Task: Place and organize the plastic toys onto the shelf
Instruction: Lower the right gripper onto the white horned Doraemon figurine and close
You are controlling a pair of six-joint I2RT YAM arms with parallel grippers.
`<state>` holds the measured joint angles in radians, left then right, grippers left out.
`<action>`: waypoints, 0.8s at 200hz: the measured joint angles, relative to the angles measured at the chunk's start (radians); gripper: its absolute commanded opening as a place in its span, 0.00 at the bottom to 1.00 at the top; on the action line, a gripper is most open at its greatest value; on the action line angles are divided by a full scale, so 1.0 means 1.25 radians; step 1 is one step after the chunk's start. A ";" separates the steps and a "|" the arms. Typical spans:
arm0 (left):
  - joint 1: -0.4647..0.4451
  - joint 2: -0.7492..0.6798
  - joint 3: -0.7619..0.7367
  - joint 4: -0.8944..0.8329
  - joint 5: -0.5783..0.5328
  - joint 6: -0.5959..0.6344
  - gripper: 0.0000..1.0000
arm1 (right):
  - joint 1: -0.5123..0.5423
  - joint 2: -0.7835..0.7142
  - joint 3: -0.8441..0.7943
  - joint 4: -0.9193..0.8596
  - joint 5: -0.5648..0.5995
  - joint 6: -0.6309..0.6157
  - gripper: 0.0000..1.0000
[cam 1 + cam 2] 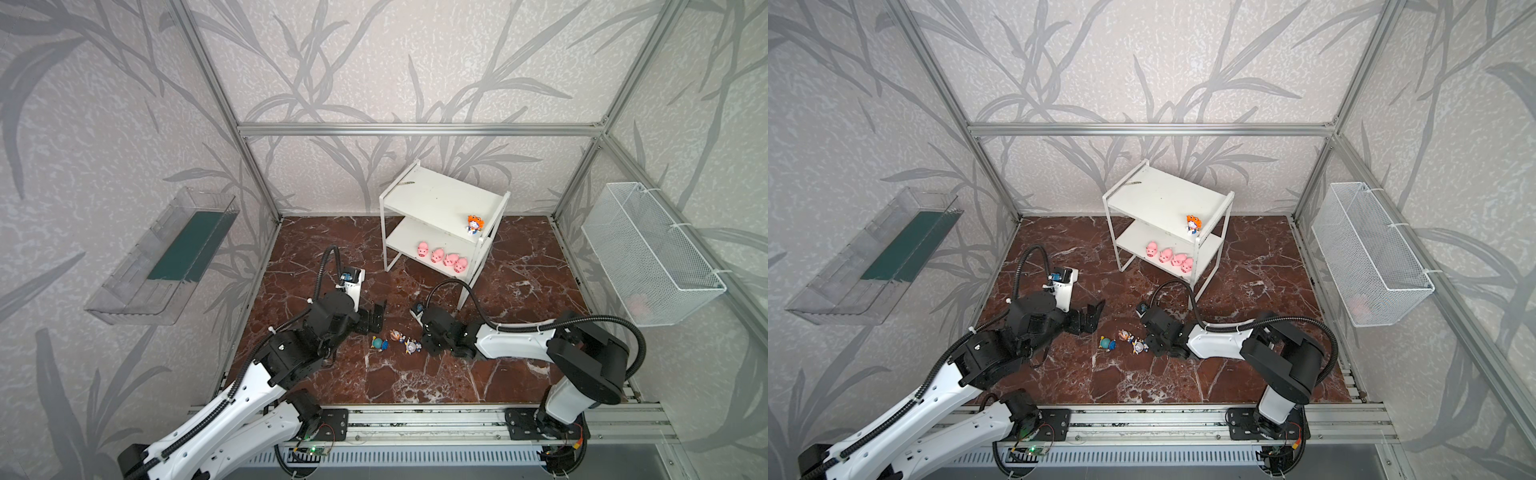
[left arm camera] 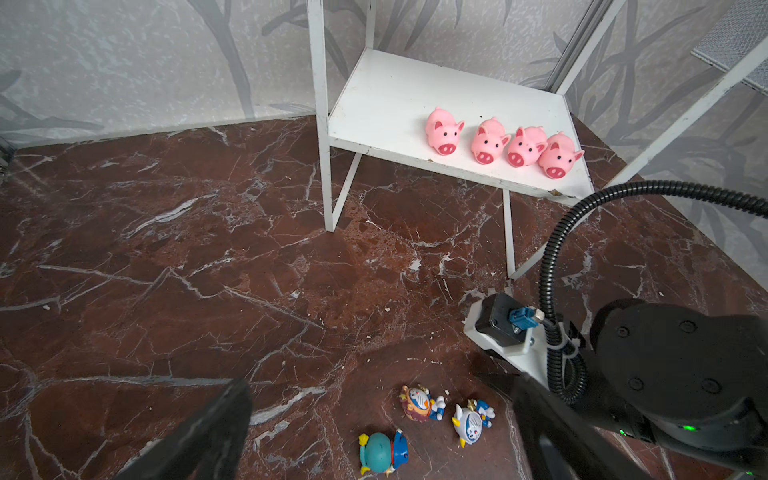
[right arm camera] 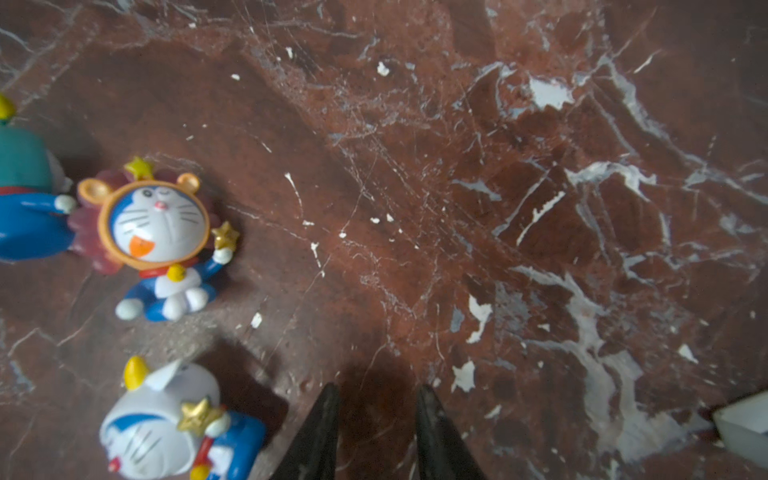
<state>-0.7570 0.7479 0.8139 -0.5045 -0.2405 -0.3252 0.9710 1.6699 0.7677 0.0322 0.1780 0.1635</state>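
With four pigs [image 1: 437, 255] and the orange figurine [image 1: 475, 224] sitting on the shelf [image 1: 436, 195] at frame centre, three figurines [image 1: 395, 335] are lying unshelved lower-centre between the wide-spread left gripper [image 1: 377, 319] and the narrowly parted, empty right gripper [image 3: 376, 392].

A: How much of the teal toy [image 3: 25, 195] do we get in the right wrist view?
B: A slice only. The frame edge cuts it, so we cannot see its face. The white toy [image 3: 162, 424] is clipped there too.
A: And the right gripper [image 3: 378, 388]?
B: We see just two blurred dark fingers [image 3: 320, 436] running out of the frame. In both top views we cannot pick them out under the dark wrist.
A: The left gripper [image 2: 380, 382]?
B: In its wrist view, two smeared black wedges, cut off the same way.
A: That pinkish blur [image 1: 636, 305] in the basket [image 1: 665, 266]?
B: Behind the mesh; we cannot tell what it is.
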 measured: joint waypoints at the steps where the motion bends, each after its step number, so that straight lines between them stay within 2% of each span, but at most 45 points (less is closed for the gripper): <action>1: 0.000 0.000 0.000 0.000 0.000 0.000 0.99 | 0.000 0.000 0.000 0.000 -0.001 -0.001 0.33; 70: 0.001 -0.003 -0.004 -0.002 0.000 0.000 0.99 | 0.038 -0.032 -0.058 0.049 -0.071 -0.049 0.32; 109: 0.005 0.008 -0.004 0.006 0.004 0.000 0.99 | 0.079 -0.110 -0.119 0.047 -0.082 -0.050 0.33; 133: 0.005 0.022 -0.004 0.013 0.009 0.001 0.99 | 0.080 -0.150 -0.124 0.032 -0.074 -0.044 0.36; 160: 0.005 0.035 -0.004 0.016 0.017 0.003 0.99 | 0.076 -0.169 -0.112 -0.008 -0.097 -0.037 0.45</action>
<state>-0.7513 0.7918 0.8085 -0.4850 -0.2188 -0.3218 1.0657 1.4582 0.6277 0.0223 0.0563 0.1173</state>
